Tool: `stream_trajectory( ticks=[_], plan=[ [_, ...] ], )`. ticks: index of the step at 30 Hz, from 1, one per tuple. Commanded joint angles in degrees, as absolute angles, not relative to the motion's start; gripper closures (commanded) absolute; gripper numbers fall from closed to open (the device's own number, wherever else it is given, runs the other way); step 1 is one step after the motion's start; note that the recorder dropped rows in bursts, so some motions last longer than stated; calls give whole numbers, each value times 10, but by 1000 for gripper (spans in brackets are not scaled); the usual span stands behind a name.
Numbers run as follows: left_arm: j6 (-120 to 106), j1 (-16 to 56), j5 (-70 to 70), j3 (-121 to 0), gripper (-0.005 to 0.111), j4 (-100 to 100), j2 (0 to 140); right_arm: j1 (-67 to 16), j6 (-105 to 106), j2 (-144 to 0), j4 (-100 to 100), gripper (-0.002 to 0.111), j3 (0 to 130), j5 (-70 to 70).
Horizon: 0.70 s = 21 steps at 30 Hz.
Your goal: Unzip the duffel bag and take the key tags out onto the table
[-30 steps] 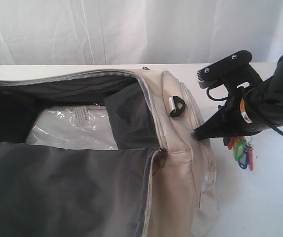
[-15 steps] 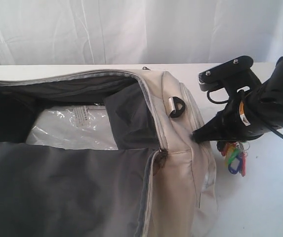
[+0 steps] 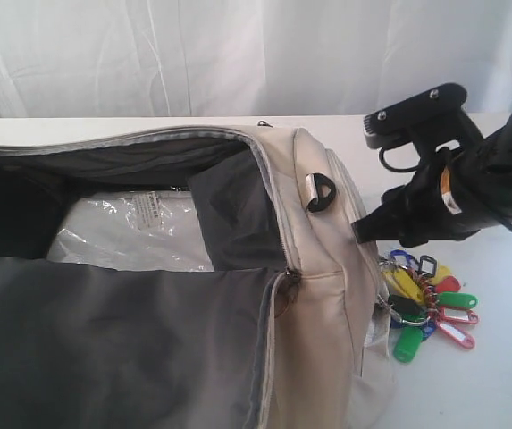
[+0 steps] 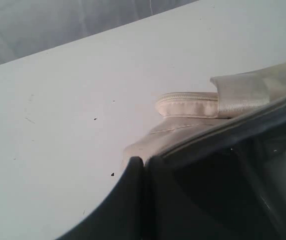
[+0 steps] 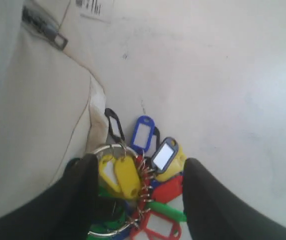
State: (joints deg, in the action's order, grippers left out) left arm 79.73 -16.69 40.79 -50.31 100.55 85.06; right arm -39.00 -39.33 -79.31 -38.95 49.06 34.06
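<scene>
The cream duffel bag (image 3: 318,259) lies unzipped on the white table (image 3: 488,375), its grey lining showing. The key tags (image 3: 425,304), a coloured bunch on a metal ring, lie spread on the table against the bag's right end. My right gripper (image 3: 372,234) hovers just above them, open. In the right wrist view its fingers straddle the key tags (image 5: 133,175) without touching, right gripper (image 5: 139,164) beside the bag's side (image 5: 33,100). My left gripper (image 4: 143,162) is shut at the bag's rim (image 4: 192,105); whether it pinches fabric cannot be told.
A clear plastic-wrapped packet (image 3: 130,228) lies inside the bag. A dark D-ring (image 3: 320,195) and a zip pull (image 3: 289,281) sit on the bag's top. A white barcode tag (image 5: 94,7) lies on the table (image 5: 222,75). White curtain stands behind.
The right gripper opened and rose a little. The key tags, which hung from it, dropped and now lie spread on the table. The left arm has not moved.
</scene>
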Motion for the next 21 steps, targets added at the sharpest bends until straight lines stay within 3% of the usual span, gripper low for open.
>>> stream_trajectory(
  ticks=[1, 9, 15, 21],
  plan=[
    [798, -175, 385, -505, 103, 999, 845, -387, -399, -736, -428, 59, 500, 345],
    [830, -175, 381, -533, 102, 999, 796, -387, -412, -638, -468, 59, 500, 372],
    [856, -175, 380, -534, 74, 999, 748, -387, -412, -597, -468, 59, 500, 406],
    [890, -175, 378, -534, 54, 999, 703, -387, -412, -556, -468, 59, 495, 424]
  ],
)
